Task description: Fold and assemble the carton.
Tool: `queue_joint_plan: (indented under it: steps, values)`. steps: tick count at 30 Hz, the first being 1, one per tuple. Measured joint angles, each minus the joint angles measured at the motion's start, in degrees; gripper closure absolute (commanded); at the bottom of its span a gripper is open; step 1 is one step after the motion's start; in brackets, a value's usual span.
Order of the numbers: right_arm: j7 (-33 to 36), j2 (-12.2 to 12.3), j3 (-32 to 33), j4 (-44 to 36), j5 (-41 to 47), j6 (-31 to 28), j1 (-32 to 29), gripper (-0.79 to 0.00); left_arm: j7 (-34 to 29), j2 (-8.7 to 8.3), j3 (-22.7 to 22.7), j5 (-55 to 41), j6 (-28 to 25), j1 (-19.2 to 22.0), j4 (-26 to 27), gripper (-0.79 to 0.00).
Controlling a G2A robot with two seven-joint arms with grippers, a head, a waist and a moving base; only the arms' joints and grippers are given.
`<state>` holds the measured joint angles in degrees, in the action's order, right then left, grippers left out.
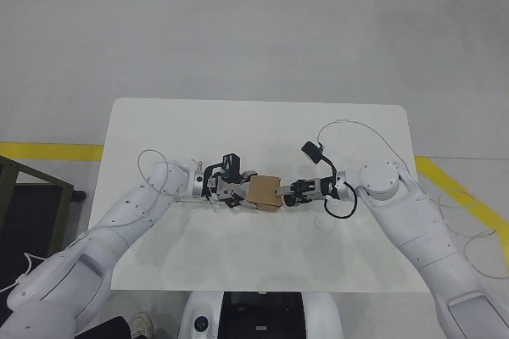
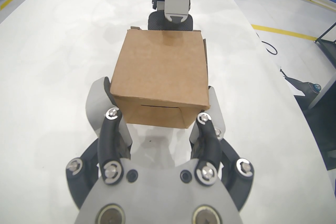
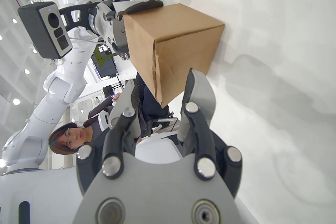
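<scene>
The carton (image 1: 263,192) is seen as a brown cardboard box, folded into a closed cube, held up over the white table (image 1: 322,254) near its middle. In the left wrist view the carton (image 2: 161,67) is shown with a thin slit across the end face turned toward that arm. In the right wrist view a rough seam is seen running down one corner of the carton (image 3: 173,33).

The left end of the carton is clamped by the left gripper (image 2: 159,93), whose fingers (image 2: 97,93) are pressed against two opposite sides; from above, the left gripper (image 1: 237,197) is found just left of the box.

The right gripper (image 1: 287,197) is placed at the carton's right end. Its fingers (image 3: 200,88) are held apart, and the seamed corner is taken between them in the right gripper (image 3: 162,83); whether they touch the cardboard cannot be told.

Yellow floor tape (image 1: 42,151) is seen left of the table.
</scene>
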<state>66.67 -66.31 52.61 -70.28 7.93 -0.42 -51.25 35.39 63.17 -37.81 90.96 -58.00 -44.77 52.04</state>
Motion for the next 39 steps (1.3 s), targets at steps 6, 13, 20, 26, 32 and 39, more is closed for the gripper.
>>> queue_joint_plan:
  steps: [6, 13, 20, 26, 32, 39]
  values:
    - [0.7, 0.7, 1.0, -4.5, -0.3, 1.0, -2.2, -0.299, -0.1, 0.11, 0.1, 0.0, 0.0, 0.3, -0.1, -0.471]
    - [0.8, 0.8, 0.5, -6.7, -0.5, 1.5, -3.0, -0.302, -0.2, 0.17, 0.3, -0.1, 0.0, 0.4, -0.4, -0.471]
    - [0.6, 0.4, -0.6, -6.0, -0.2, 1.3, -2.3, -0.305, -0.2, 0.19, 0.3, -0.1, 0.0, 0.4, -0.2, -0.471]
    - [0.4, 0.3, -0.7, -5.0, 0.3, 0.8, -1.8, -0.36, -0.2, 0.15, 0.2, -0.1, 0.0, 0.3, -0.1, -0.502]
    - [0.1, 1.0, 1.8, -4.7, 0.4, 0.3, -2.3, -0.708, 0.0, 0.09, -0.1, -0.3, 0.1, 0.4, -0.2, -0.785]
    - [-1.1, 2.5, 6.3, -6.8, -0.8, -0.9, -4.4, -0.785, 0.4, -0.05, -0.7, -0.1, 0.2, 0.5, -0.2, -0.785]
